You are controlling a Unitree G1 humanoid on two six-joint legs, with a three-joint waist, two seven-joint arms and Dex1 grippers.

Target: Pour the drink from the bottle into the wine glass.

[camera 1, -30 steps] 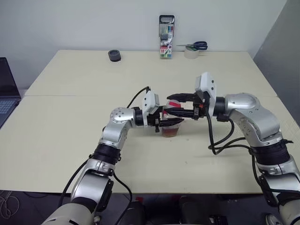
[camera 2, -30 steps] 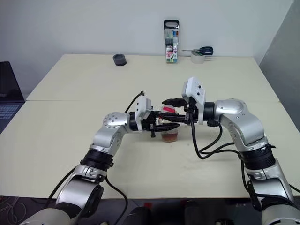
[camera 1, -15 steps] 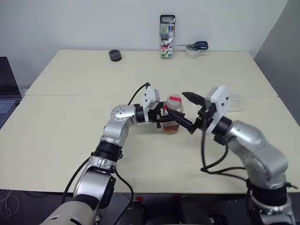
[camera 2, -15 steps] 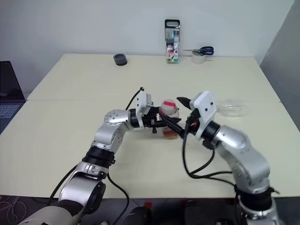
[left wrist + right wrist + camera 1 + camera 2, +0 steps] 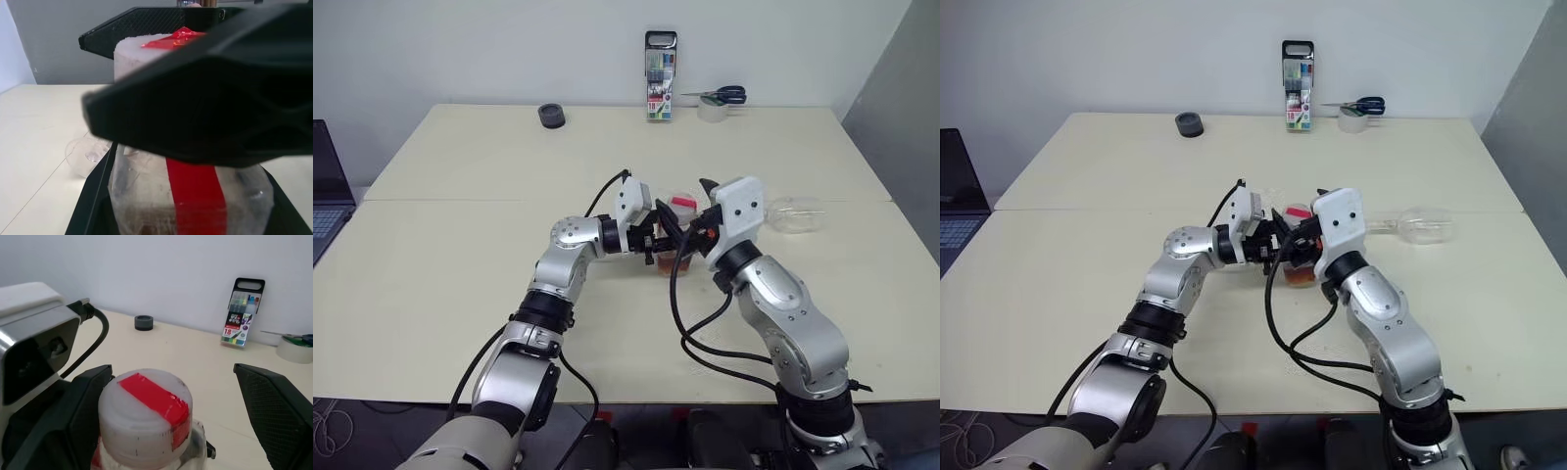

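The bottle [image 5: 674, 245] stands upright at the table's middle, small and clear, with a red strip running over its pale cap [image 5: 145, 410]. A little reddish-brown drink [image 5: 1299, 278] sits at its bottom. My left gripper [image 5: 658, 239] reaches in level from the left and is shut on the bottle's body [image 5: 195, 191]. My right gripper [image 5: 171, 369] comes from the near right and stands open, one finger on each side of the cap, clear of it. The wine glass [image 5: 793, 212] lies on its side to the right of the bottle, also seen past the bottle as a clear glass [image 5: 85, 154].
An upright marker-pen case [image 5: 660, 76] stands at the table's far edge. A dark tape roll [image 5: 551, 116] lies to its left, and scissors [image 5: 717, 97] rest on a pale tape roll to its right. A laptop [image 5: 328, 191] sits at the far left.
My right arm swung off the bottle top, opened wide, and came back from the near side, so its fingers now flank the cap. The left gripper kept hold of the bottle.
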